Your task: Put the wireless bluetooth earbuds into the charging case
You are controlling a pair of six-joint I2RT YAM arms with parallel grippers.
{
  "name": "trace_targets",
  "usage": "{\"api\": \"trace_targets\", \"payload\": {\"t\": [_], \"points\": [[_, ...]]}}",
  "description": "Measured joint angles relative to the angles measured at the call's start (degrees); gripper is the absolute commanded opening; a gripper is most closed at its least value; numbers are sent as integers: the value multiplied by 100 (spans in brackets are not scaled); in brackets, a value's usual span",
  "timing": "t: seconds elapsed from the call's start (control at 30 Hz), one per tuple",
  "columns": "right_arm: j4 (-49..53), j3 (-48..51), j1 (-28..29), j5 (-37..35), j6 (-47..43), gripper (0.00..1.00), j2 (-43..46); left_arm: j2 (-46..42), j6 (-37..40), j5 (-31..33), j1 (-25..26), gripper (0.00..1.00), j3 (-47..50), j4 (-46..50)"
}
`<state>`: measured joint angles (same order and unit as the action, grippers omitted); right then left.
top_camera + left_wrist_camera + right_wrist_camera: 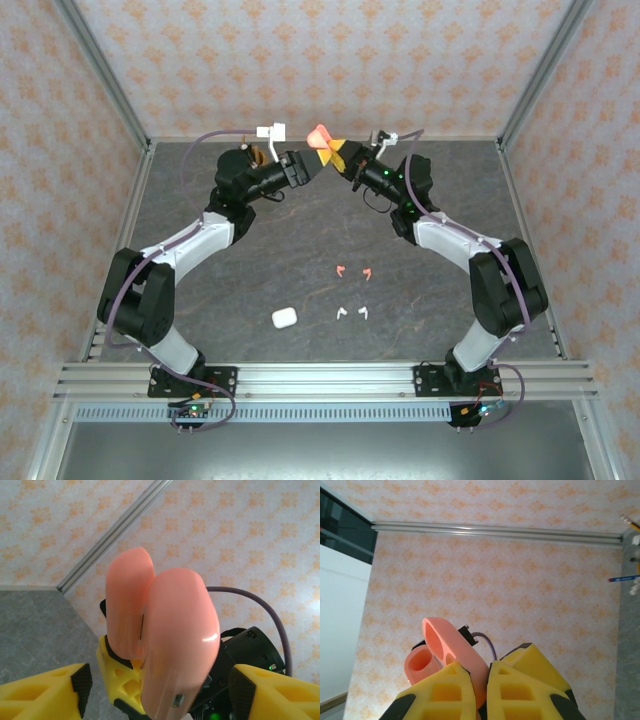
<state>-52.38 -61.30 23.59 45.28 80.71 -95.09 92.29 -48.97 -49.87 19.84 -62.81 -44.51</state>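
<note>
Salmon-pink and hinged open, the pink case hangs in the air over the far edge of the bench, its two halves swung apart. The right gripper is clamped on its lower end. The left gripper stands released: from its wrist its fingers flank the case on either side, apart from it and holding nothing. Both pink earbuds lie side by side near the middle of the bench. Just nearer the near edge lie the white earbuds, with a closed white case to their left. The step in hand looks like passing the opened case wholly to the right arm. To do it well, the left arm should back straight off without brushing the open half. The right arm should hold its pinch firm and level and carry the case down near the pink pair, hollows facing up. The free left arm could then take one earbud by its stem, a tiny target that asks for a slow, centred approach.
</note>
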Motion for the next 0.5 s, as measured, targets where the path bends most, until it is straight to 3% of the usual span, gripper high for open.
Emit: {"api": "trace_targets", "payload": {"t": [0.1,0.33,0.5], "points": [[321,-2,-142,13,-203,4,9,-7,162,111,0,100,9,345],[1364,-37,-507,61,-977,3,46,-557,1086,483,-63,100,-37,2111],[2940,-520,-634,98,-2297,3,107,-804,2326,1008,-76,100,-944,4179]]}}
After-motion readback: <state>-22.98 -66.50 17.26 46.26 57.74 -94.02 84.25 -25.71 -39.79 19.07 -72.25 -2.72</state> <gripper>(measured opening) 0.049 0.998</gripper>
